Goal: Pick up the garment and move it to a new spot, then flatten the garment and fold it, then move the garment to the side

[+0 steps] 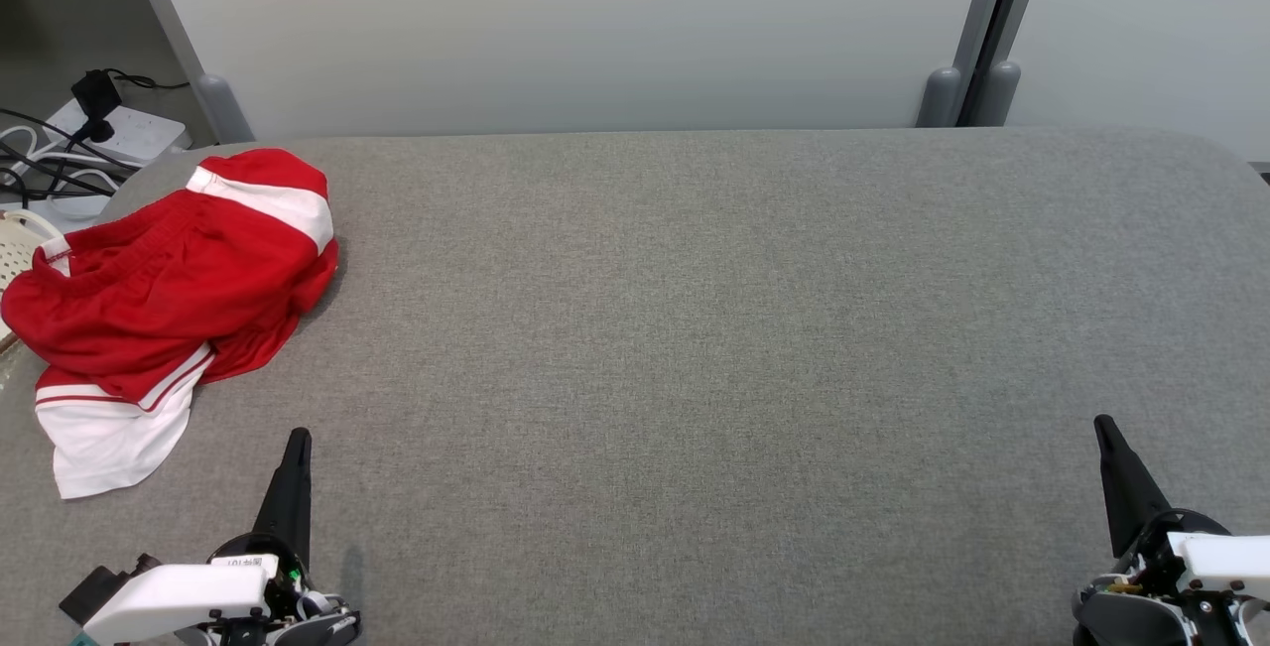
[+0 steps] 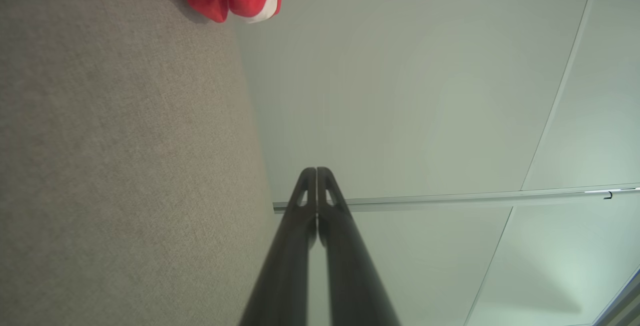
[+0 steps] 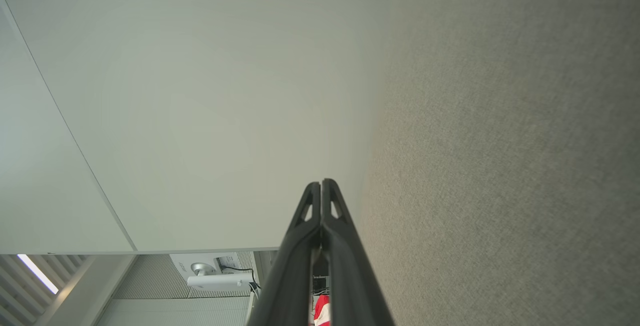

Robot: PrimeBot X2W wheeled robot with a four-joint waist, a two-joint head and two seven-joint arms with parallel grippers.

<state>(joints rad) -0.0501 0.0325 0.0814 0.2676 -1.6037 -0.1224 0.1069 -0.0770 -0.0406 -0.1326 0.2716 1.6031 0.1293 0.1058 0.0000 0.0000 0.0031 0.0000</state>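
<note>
Jaws clenched on nothing, both pairs: in the left wrist view the left jaws' fingers (image 2: 295, 251) meet tip to tip, and in the right wrist view the right jaws' fingers (image 3: 345, 271) do the same. The garment (image 1: 169, 309), red shorts with white bands, lies crumpled at the far left corner of the grey table (image 1: 695, 328), well apart from the right jaws and near the left ones. Nothing is lifted yet, so the pickup looks like the step in hand. The left arm is the better placed. It would do well to release its jaws before arriving, come down on a raised red fold rather than the flat white hem, and pinch a thick bunch so the cloth does not slip. It should lift high enough that the hem clears the table before carrying toward the bare middle. The head view gives the whole heap, with a power strip (image 1: 109, 130) and a pale basket rim (image 1: 20, 239) just beyond it. Each pair looks like a single dark spike there, and the wrist views settle their closure. The left wrist view catches part of the shorts lying on the table, and the right wrist view a red-and-white sliver low between its fingers.
</note>
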